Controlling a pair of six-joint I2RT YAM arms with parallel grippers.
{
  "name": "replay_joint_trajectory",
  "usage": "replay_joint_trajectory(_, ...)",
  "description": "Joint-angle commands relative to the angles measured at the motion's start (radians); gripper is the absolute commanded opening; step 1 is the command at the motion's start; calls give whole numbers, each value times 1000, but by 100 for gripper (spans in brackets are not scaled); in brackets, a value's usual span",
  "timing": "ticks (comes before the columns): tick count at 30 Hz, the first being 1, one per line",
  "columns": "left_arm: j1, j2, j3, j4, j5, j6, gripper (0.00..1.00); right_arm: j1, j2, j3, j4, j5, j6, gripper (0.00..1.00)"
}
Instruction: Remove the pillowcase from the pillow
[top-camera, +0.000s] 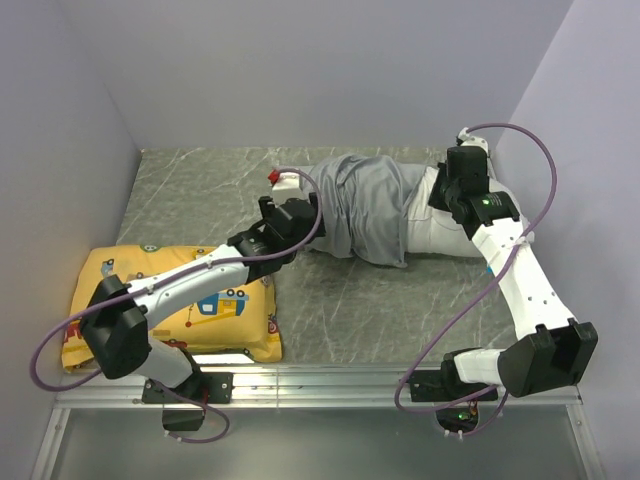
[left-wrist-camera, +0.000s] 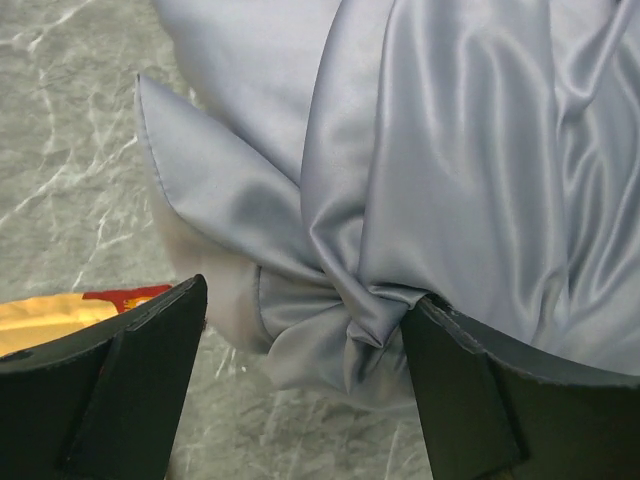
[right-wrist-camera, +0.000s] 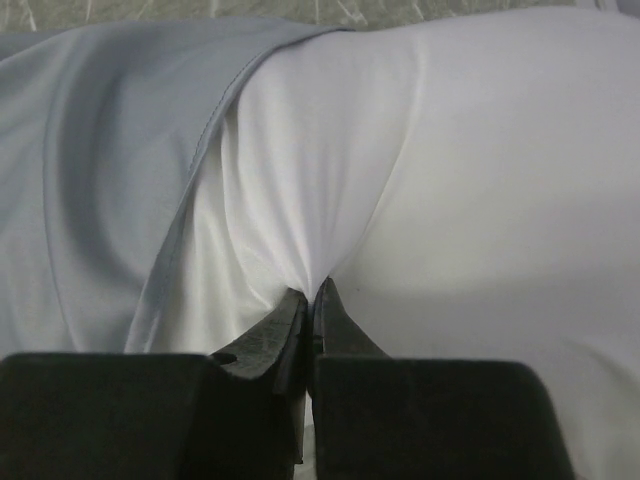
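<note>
Marbled grey tabletop (top-camera: 200, 190) carries the plump white pillow (top-camera: 437, 240) at its far middle, with the smooth grey pillowcase (top-camera: 365, 205) bunched in glossy folds round its left half. The left gripper (left-wrist-camera: 305, 320) stands wide astride a gathered knot of that cloth. The right gripper (right-wrist-camera: 312, 292) pinches a peak of white pillow fabric.

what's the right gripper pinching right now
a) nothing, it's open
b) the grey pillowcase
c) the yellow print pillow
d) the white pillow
d: in the right wrist view the right gripper is shut on a puckered fold of the white pillow, while the hem of the grey pillowcase lies off to one side of the jaws.
</note>
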Motion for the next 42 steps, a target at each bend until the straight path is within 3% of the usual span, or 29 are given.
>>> replay_joint_trajectory(1, -52, 38, 77, 72, 2, -19, 84, 23, -37, 23, 97, -119, 20, 0)
replay_joint_trajectory(4, -49, 3, 97, 12, -123, -41, 88, 33, -71, -24, 115, -129, 22, 0)
replay_joint_trajectory(10, -41, -109, 131, -83, -225, -45, 95, 62, -150, -203, 201, -158, 72, 0)
replay_joint_trajectory(15, -41, -167, 161, -85, -222, -22, 93, 115, -255, -593, 465, -308, 203, 0)
replay_joint_trajectory(18, -41, -154, 174, -5, -158, 56, 95, 207, -264, -763, 581, -285, 285, 0)
replay_joint_trajectory(22, -33, 7, 320, -29, 24, 198, 98, 298, -250, -914, 724, -309, 411, 0)
replay_joint_trajectory(23, -32, 109, 423, -60, 51, 237, 98, 309, -235, -963, 794, -328, 428, 0)
replay_joint_trajectory(25, -27, 212, 529, -183, 107, 260, 97, 324, -207, -992, 831, -336, 459, 0)
replay_joint_trajectory(29, -14, 407, 684, -240, 187, 297, 97, 332, -145, -1046, 899, -331, 474, 0)
replay_joint_trajectory(35, -3, 472, 717, -185, 304, 331, 98, 336, -80, -1064, 936, -313, 467, 0)
replay_joint_trajectory(42, 43, 557, 798, -168, 232, 349, 94, 336, -60, -1060, 948, -310, 460, 0)
